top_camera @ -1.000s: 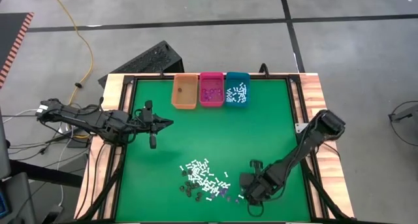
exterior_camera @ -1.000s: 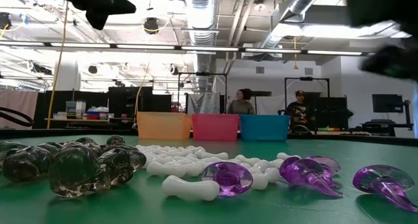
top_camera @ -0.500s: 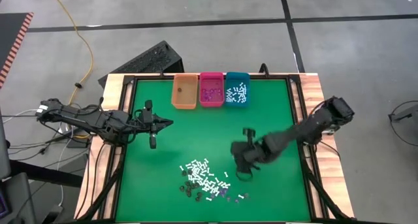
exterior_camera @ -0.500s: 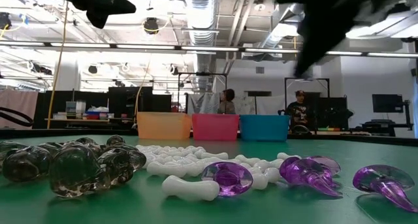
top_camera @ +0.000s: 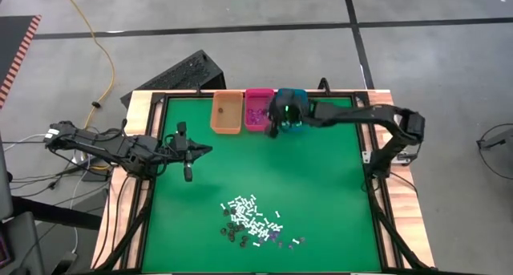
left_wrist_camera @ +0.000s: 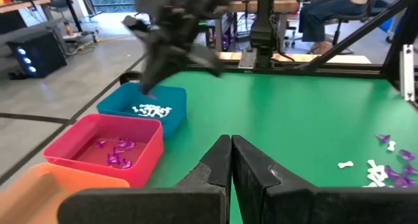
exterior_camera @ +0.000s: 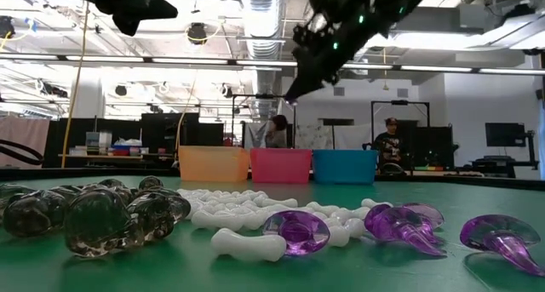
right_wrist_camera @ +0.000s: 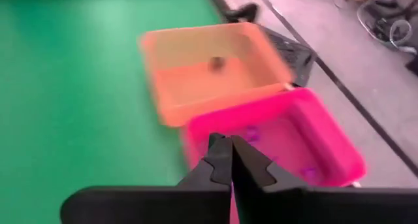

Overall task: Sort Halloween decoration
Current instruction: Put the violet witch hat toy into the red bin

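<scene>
**With both grippers closed, right arm is seen above the bins**

While the left gripper (top_camera: 187, 175) is parked over the left side of the green felt-covered table top (top_camera: 321, 179), fingers pressed together and nothing held, the right gripper (top_camera: 275, 129) is seen at the far edge, above the boundary of the pink rectangular plastic bin (top_camera: 258, 111) and the teal rectangular plastic bin (top_camera: 290, 110). Its fingers are seen nearly touching in the right wrist view; whether a piece is pinched cannot be told.

The Halloween decoration (top_camera: 252, 224), a scatter of tiny white sticks, purple bits and dark bits, is spread on the near-centre of the table. White pieces are seen in the teal bin, purple ones in the pink bin, one dark piece in the orange rectangular plastic bin (top_camera: 226, 113).

Surface: green mat framed by black rails and wood edging. Room: grey concrete floor crossed by dark tape lines, a yellow cable (top_camera: 103, 46) trailing on it, ceiling ducting, two people (exterior_camera: 390, 143) seated behind the table.
</scene>
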{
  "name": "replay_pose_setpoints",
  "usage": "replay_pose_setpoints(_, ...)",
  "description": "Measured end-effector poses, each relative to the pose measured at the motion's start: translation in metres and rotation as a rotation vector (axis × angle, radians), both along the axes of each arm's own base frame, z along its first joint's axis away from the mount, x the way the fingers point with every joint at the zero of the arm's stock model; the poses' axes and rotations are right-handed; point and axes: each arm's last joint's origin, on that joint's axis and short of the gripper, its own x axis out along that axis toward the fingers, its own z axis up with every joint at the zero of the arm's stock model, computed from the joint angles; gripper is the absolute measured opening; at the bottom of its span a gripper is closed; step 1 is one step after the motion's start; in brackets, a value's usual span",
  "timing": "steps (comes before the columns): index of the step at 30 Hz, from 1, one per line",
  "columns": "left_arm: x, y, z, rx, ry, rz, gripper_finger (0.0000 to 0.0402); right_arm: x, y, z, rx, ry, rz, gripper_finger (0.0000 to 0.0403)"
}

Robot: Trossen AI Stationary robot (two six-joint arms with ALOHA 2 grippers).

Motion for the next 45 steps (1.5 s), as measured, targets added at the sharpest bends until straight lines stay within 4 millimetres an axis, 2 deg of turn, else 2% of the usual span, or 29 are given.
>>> replay_pose_setpoints(4,0.0,0.001,0.0,0.015,0.003,0.017,0.0,0.001,-0.037,-0.013,0.04,-0.054,-0.011,0.0035)
replay_pose_setpoints(8,0.0,0.001,0.0,0.008,0.002,0.021,0.0,0.012,-0.052,-0.033,0.065,-0.02,0.025,0.0053)
replay_pose_setpoints(11,0.0,0.001,0.0,0.007,0.003,0.018,0.0,0.019,-0.057,-0.042,0.074,0.027,0.037,0.0085)
replay_pose_setpoints(16,0.0,0.001,0.0,-0.005,-0.001,0.02,0.0,0.025,-0.062,-0.034,0.067,0.078,0.045,0.0166)
replay_pose_setpoints(18,0.0,0.001,-0.001,-0.01,0.006,0.022,0.0,0.025,-0.061,-0.025,0.105,0.086,0.026,0.0198)
replay_pose_setpoints(20,-0.001,0.001,-0.002,-0.021,0.012,0.024,0.0,0.019,-0.053,-0.016,0.181,0.143,0.077,0.0219)
replay_pose_setpoints(22,-0.001,0.001,-0.003,-0.024,0.026,0.024,0.0,0.01,-0.038,-0.003,0.271,0.196,0.141,0.0227)
replay_pose_setpoints(24,-0.001,0.0,-0.005,-0.034,0.037,0.014,0.0,-0.002,-0.014,0.003,0.39,0.276,0.195,0.0227)
replay_pose_setpoints(27,-0.001,0.0,-0.005,-0.045,0.043,-0.005,0.0,-0.021,0.033,0.001,0.535,0.387,0.255,0.0219)
replay_pose_setpoints(31,-0.001,-0.001,-0.006,-0.05,0.052,-0.03,0.0,-0.054,0.106,0.001,0.617,0.417,0.28,0.0208)
replay_pose_setpoints(35,-0.001,-0.001,-0.007,-0.053,0.055,-0.029,0.0,-0.088,0.173,-0.013,0.647,0.387,0.205,0.0205)
replay_pose_setpoints(39,-0.001,-0.001,-0.006,-0.054,0.054,-0.028,0.0,-0.11,0.23,-0.032,0.593,0.27,0.186,0.0205)
replay_pose_setpoints(42,-0.001,-0.001,-0.006,-0.061,0.053,-0.026,0.0,-0.116,0.26,-0.048,0.56,0.282,0.218,0.0205)
replay_pose_setpoints(45,-0.001,-0.001,-0.006,-0.07,0.051,-0.025,0.0,-0.113,0.282,-0.063,0.543,0.317,0.261,0.0205)
